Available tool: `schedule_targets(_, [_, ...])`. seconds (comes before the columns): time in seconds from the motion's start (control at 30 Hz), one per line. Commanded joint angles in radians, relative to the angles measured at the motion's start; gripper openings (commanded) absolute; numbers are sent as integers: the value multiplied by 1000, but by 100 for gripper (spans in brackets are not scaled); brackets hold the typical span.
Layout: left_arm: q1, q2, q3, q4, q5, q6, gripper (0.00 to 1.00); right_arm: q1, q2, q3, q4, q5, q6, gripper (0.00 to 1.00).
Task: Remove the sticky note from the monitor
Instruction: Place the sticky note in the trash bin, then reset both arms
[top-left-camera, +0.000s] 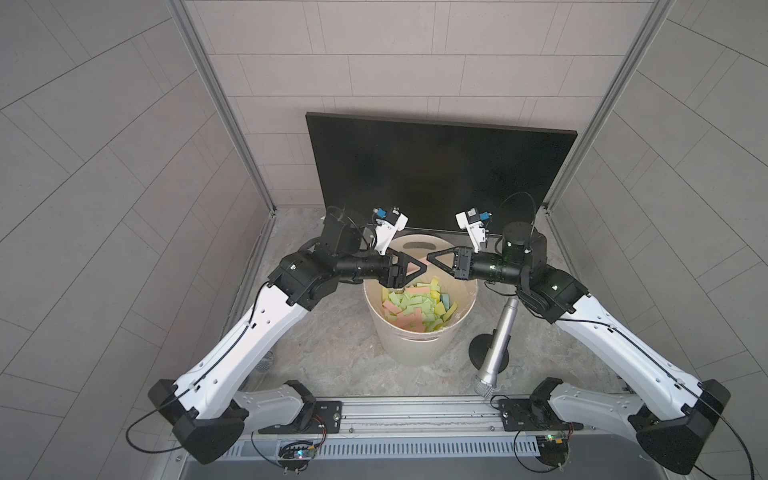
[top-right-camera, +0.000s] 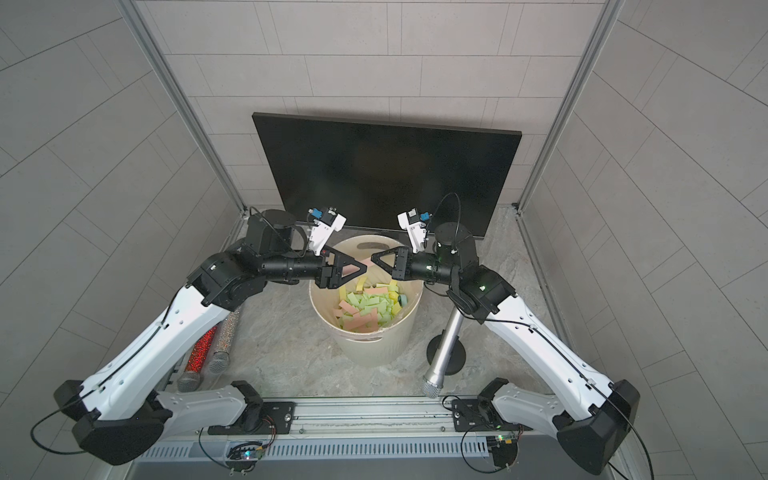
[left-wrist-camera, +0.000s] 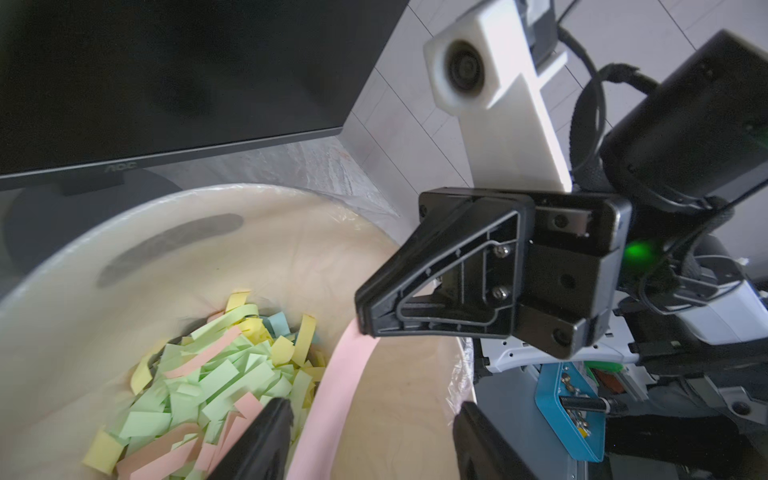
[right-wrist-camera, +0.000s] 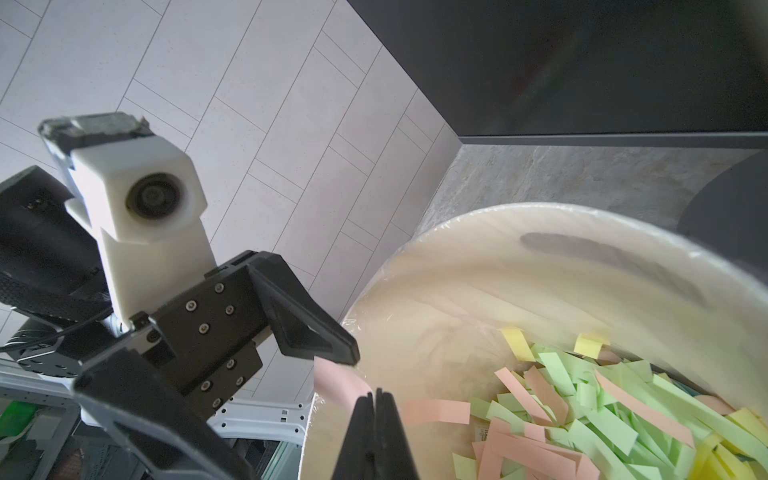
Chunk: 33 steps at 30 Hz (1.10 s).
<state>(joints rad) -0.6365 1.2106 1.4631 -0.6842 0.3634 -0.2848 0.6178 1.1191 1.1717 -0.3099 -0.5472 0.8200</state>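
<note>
The monitor (top-left-camera: 440, 166) (top-right-camera: 386, 166) stands at the back, dark and blank, with no note showing on its screen. A pink sticky note (left-wrist-camera: 345, 395) (right-wrist-camera: 338, 380) hangs over the cream bucket (top-left-camera: 415, 335) (top-right-camera: 374, 337). My right gripper (right-wrist-camera: 376, 395) (top-left-camera: 430, 257) is shut on one end of it. From there the note runs between the wide-apart fingers of my open left gripper (left-wrist-camera: 374, 409) (top-left-camera: 417, 272), close to one finger (left-wrist-camera: 274, 419). Both grippers meet tip to tip above the bucket's far rim.
Several green, pink, yellow and blue paper strips (top-left-camera: 415, 307) fill the bucket. A silver microphone on a round black stand (top-left-camera: 498, 332) leans right of it. Glittery tubes and microphones (top-right-camera: 203, 349) lie under the left arm. Metal frame posts flank the monitor.
</note>
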Motion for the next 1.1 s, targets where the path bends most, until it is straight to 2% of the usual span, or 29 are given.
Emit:
schedule_targets(0.0, [15,-37,-9,-22,-94,3,65,5,-18,4,-70,42,-43,7])
schedule_targets(0.13, [21,-58,-10,-31,-146,5,65,6,-12,17,-118,62,-70,25])
schedule_targets(0.27, [34,-83,-26,-23,-189,-9,65,7,-3,46,-152,72,-86,39])
schedule_targets(0.53, [58,-122,-43,-17,-214,-15,66,8,-5,96,-206,103,-124,50])
schedule_targets(0.63, [71,-146,-52,-24,-270,-18,72,-3,-29,115,-242,135,-160,58])
schedule_targets(0.83, [123,-228,-85,-34,-438,-10,97,-154,-125,131,-315,172,-237,80])
schedule_targets(0.87, [135,-240,-90,-36,-469,-6,100,-192,-143,129,-326,175,-250,86])
schedule_targets(0.9, [148,-252,-97,-38,-499,-3,100,-229,-160,125,-335,180,-265,98])
schedule_targets(1.0, [191,-280,-126,-35,-581,-5,100,-346,-203,104,-363,186,-323,100])
schedule_targets(1.07, [213,-294,-148,-29,-638,-7,100,-408,-232,79,-377,233,-366,100])
